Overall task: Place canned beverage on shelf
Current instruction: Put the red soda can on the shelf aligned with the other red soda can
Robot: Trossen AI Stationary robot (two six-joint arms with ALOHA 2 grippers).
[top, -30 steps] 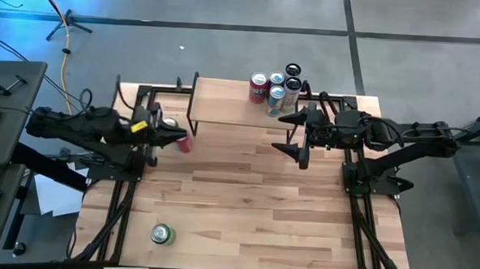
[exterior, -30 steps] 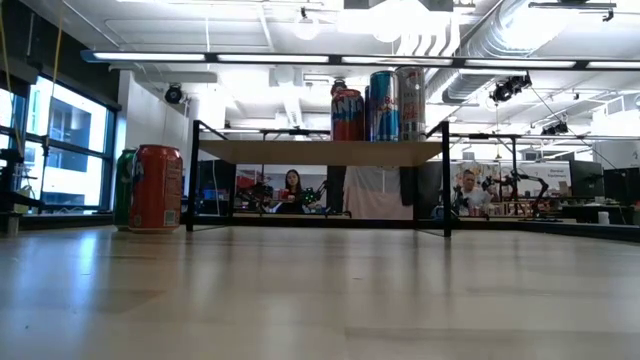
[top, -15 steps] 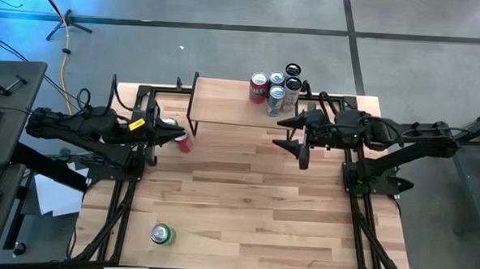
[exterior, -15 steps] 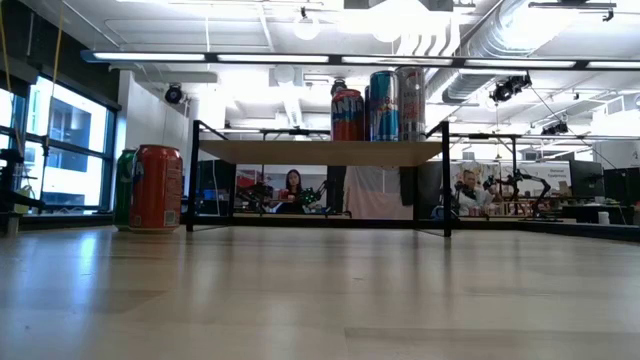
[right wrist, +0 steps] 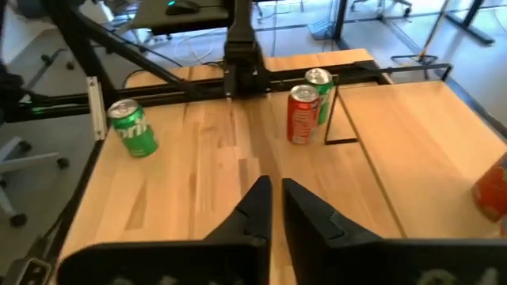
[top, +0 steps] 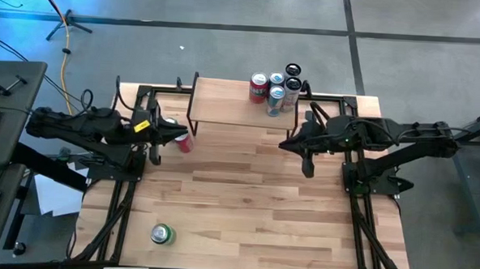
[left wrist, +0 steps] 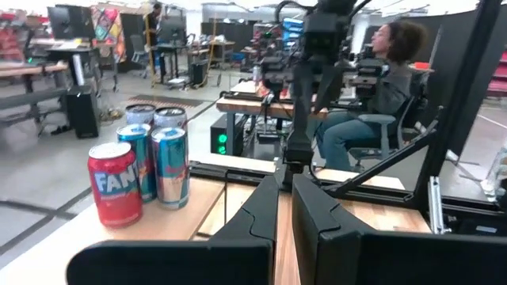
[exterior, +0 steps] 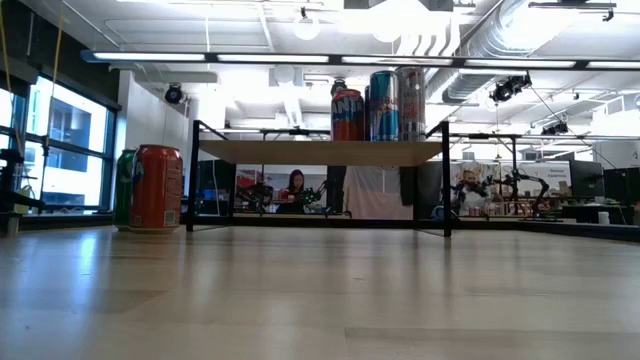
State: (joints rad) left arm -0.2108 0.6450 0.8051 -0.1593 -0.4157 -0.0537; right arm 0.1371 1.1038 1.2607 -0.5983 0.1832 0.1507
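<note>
My right gripper (top: 303, 156) has just snapped from wide open to fully shut, and its jaws are pressed together on nothing; in my right wrist view the two dark fingers (right wrist: 261, 207) nearly meet over bare wood. A second ago that arm hung spread right beside the near right corner of the shelf (top: 225, 101); now it has pulled a little away from the board and folded its jaws, which I read as a release completed and a retreat under way. The shelf carries a cluster of five cans (top: 276, 87) at its right end, upright and close together, with a red can (left wrist: 115, 184) standing nearest my left wrist camera and the silver-blue ones behind it. My left gripper (top: 181, 134) has not moved: jaws shut and empty, hovering at the left side of the table (top: 245, 200) just by the shelf's left legs. Three cans are not yet shelved: a red-orange can (top: 183, 143) and a green can (right wrist: 320, 95) just behind it, both on the table by the shelf's left legs, and a green Sprite can (top: 162, 234) well apart near the front left. I judge the next job is to fetch one of those, the red-orange one being closest to my left jaws.
</note>
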